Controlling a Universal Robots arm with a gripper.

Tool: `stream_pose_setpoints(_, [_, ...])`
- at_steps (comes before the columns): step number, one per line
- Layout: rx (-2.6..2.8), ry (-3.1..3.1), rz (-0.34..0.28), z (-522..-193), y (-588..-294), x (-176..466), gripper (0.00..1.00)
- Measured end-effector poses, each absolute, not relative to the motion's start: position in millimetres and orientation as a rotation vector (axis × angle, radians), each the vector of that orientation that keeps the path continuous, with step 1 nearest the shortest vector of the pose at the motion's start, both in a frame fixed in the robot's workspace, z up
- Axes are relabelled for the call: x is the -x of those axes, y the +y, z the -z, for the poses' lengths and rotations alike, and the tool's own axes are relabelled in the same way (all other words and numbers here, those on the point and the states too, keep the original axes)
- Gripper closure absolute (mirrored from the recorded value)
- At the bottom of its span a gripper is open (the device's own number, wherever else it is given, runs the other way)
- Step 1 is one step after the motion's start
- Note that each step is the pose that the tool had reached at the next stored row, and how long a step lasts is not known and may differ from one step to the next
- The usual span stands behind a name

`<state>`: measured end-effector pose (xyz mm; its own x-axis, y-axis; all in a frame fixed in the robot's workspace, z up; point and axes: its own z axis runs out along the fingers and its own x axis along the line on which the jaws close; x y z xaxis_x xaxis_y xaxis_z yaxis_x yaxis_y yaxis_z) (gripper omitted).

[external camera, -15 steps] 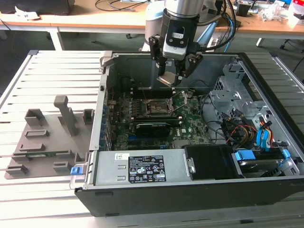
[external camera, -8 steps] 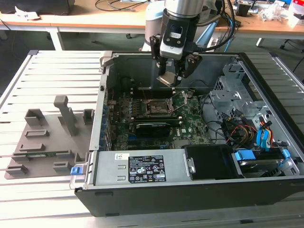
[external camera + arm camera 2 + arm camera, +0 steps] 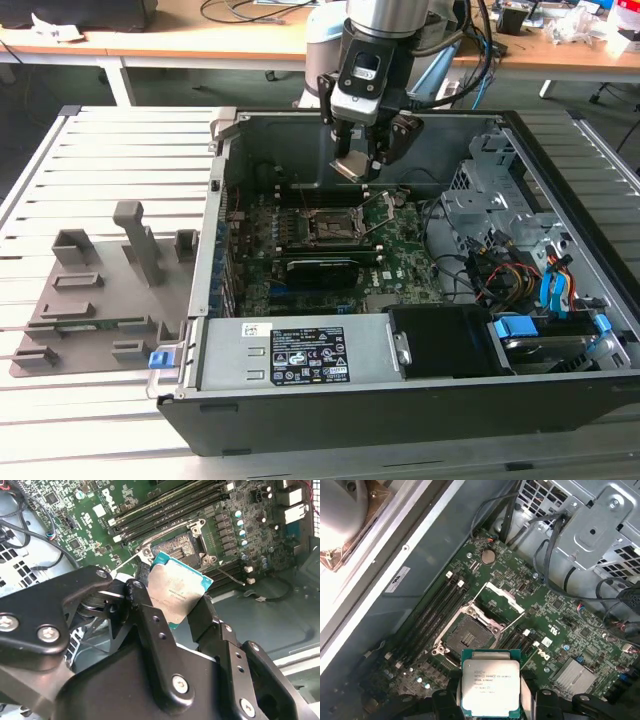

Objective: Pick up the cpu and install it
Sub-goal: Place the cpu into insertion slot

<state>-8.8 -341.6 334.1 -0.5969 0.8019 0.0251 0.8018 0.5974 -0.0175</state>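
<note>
The black two-fingered claw (image 3: 356,165) on the arm is pinching the thin square cpu with its pale silver-grey metal top (image 3: 177,592) by two opposite edges. The cpu hangs in the air above the black square motherboard socket with the metal frame (image 3: 470,635), plainly apart from it. The hinged metal load plate (image 3: 504,597) stands flipped open just beside the socket, so the socket lies uncovered. From where I stand this looks like the carry-and-line-up part of the job: the cpu is lifted but not seated. To do it well, I'd say the cpu wants squaring to the socket's outline and levelling while it is high above the socket, since in the exterior view it looks tipped. It should meet the socket straight down, never sliding across, because a socket like that looks easy to damage. The hold on the edges looks slim, so a gentle pace over the socket seems wise
</note>
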Motion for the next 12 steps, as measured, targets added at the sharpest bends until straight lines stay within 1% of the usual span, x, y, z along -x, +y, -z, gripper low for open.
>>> stream_pose_setpoints(12, [1.635,-2.647,-0.004,-333.7,-341.6,8.8,0.45])
